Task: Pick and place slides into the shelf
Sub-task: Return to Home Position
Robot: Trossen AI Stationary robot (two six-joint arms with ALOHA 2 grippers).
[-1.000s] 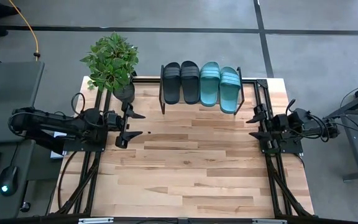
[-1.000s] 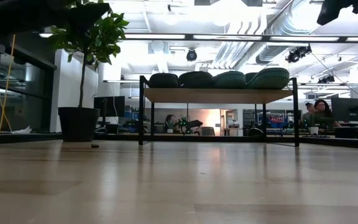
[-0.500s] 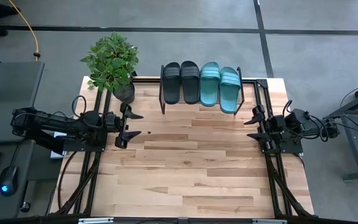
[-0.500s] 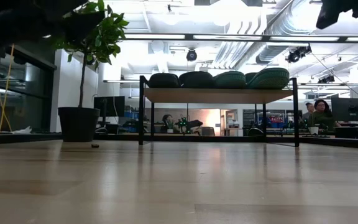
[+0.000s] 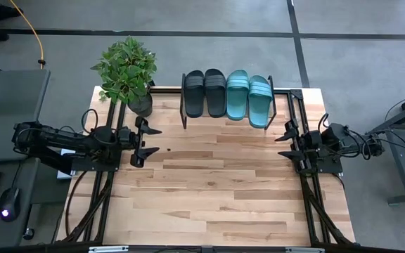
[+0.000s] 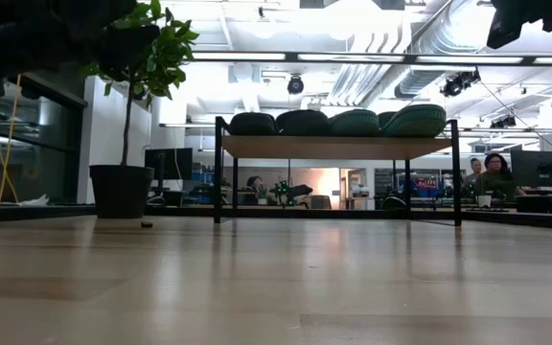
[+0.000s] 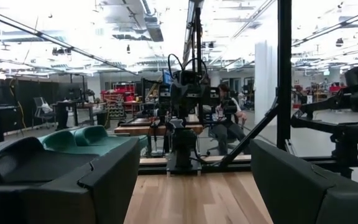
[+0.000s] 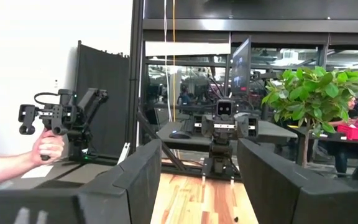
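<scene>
High view: all 4 slides (image 5: pixel 226 93), 2 black and 2 teal, lie side by side on the shelf (image 5: pixel 183 119) at the far edge of the surface (image 5: pixel 216 190). None seem left to place.

The left hand (image 5: pixel 148 140) and right hand (image 5: pixel 285 142) sit at opposite side edges, fingers apart, empty. A potted plant (image 5: pixel 126 70) stands beside the shelf.

Low view: a bright workshop with seated people (image 6: pixel 494 172) lies behind.

Left wrist view: the slides are close by.

Right wrist view: a person's hand (image 8: pixel 45 146) grips a device.
</scene>
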